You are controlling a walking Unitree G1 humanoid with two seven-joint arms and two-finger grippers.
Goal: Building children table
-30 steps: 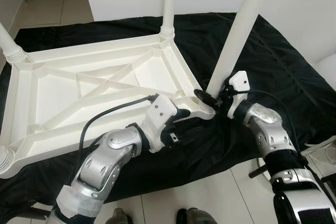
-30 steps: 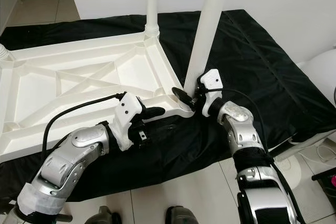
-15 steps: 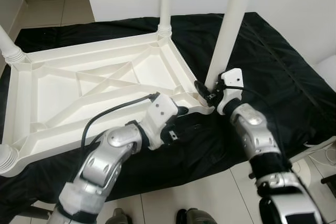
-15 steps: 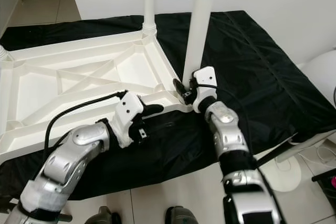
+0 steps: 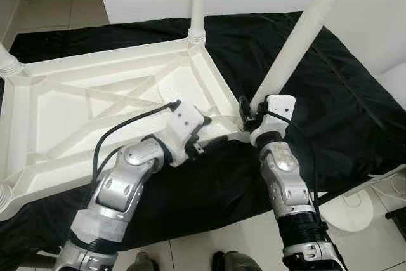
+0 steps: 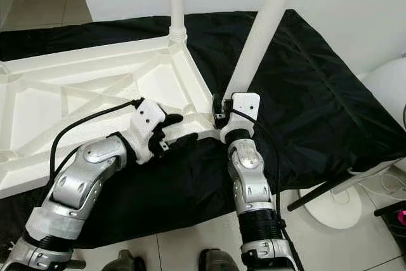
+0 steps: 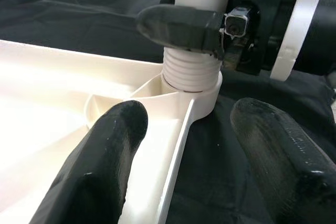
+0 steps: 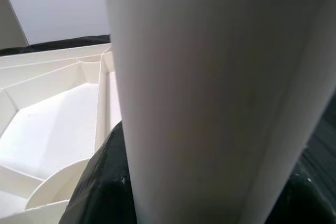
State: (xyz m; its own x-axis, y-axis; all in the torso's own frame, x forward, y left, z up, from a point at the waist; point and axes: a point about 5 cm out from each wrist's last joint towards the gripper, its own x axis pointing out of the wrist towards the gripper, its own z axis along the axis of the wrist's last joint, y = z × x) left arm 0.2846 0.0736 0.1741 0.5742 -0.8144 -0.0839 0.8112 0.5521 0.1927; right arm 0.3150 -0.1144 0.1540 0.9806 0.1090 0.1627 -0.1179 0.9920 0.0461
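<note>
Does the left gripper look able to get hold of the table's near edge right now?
Probably yes: the left gripper is open, its fingers straddling the white tabletop rim beside the leg socket, nothing between.

We see a smooth white plastic table point(image 5: 95, 103) with matt legs point(image 5: 298, 42). It lies on slightly shiny black cloth point(image 5: 330, 99).

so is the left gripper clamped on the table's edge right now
No, in the left wrist view the left gripper is open, its fingers straddling the tabletop rim without pinching it.
</note>
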